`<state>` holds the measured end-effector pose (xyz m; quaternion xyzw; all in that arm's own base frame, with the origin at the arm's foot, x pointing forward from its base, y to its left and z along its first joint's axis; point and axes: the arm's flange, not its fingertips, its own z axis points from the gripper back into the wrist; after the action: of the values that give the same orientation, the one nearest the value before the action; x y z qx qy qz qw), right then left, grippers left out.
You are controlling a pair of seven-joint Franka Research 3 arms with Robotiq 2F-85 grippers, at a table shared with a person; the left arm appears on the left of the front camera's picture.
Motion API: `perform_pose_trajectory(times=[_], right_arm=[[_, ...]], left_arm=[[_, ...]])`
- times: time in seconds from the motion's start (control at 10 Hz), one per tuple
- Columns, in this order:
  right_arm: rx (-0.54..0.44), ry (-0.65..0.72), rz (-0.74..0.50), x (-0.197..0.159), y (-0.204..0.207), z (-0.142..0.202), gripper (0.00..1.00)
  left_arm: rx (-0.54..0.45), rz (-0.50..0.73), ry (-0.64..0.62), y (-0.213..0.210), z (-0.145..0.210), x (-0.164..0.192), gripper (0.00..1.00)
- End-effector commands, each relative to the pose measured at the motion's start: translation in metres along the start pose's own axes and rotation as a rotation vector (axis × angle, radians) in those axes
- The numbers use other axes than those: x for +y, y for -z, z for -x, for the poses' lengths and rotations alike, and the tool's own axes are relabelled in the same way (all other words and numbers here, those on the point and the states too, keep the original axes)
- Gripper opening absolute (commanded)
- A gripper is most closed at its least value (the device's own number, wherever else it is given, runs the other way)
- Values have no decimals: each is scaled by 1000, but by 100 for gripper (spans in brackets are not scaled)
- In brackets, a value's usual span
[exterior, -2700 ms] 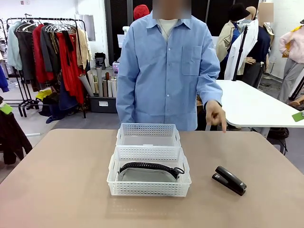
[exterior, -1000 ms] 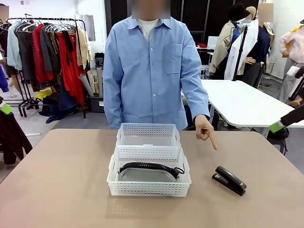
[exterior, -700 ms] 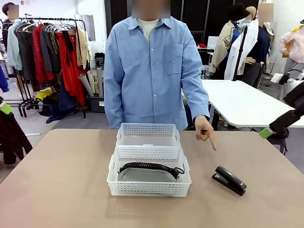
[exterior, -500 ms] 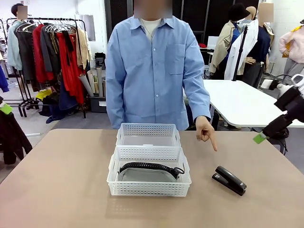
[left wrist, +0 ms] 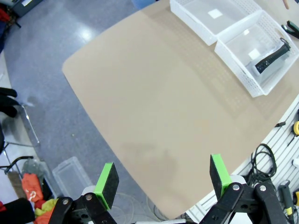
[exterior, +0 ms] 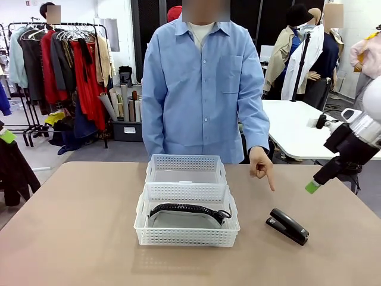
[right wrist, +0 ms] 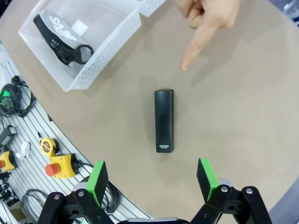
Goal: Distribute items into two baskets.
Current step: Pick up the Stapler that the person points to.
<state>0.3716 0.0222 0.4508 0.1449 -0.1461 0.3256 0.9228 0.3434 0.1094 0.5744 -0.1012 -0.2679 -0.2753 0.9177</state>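
The light-grey pouch [exterior: 186, 218] with its black zipper edge lies in the near basket [exterior: 187, 238]. Just behind it stands the far basket [exterior: 186, 170], which holds nothing. The black stapler [exterior: 287, 226] lies on the table right of the baskets. A person's hand [exterior: 260, 164] points down at it. My right gripper [exterior: 312, 186] hangs open above and to the right of the stapler. In the right wrist view the gripper [right wrist: 152, 179] is open above the stapler [right wrist: 164, 120], with the pointing finger [right wrist: 198, 44] beyond. My left gripper [left wrist: 162, 179] is open, high over the table's left side.
The tan table [exterior: 77, 226] has free room left and right of the baskets. A slatted board with tools [right wrist: 28, 154] sits below the near edge. A white table [exterior: 303, 128] stands at the back right, and a clothes rack [exterior: 59, 59] at the back left.
My right arm has come in from the right edge and moved lower and leftward, toward the stapler. The person's hand is still pointing at the stapler.
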Motion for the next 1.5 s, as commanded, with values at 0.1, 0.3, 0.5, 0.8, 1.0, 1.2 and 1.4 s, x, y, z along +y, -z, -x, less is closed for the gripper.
perform_pose_trajectory(times=[0.1,0.3,0.5,0.8,1.0,1.2,1.4], right_arm=[[46,-26,23,10,43,10,100],[103,-41,44,10,64,8,100],[143,-48,44,11,84,9,100],[182,-57,73,15,108,11,100],[202,-88,115,18,125,13,100],[215,-116,148,19,133,15,100],[234,-155,170,19,141,17,100]], left_arm=[[5,3,1,0,2,2,100],[5,3,1,0,2,2,100],[5,3,1,0,2,2,100],[5,3,1,0,2,2,100],[5,3,1,0,2,2,100],[5,3,1,0,2,2,100],[5,3,1,0,2,2,100]])
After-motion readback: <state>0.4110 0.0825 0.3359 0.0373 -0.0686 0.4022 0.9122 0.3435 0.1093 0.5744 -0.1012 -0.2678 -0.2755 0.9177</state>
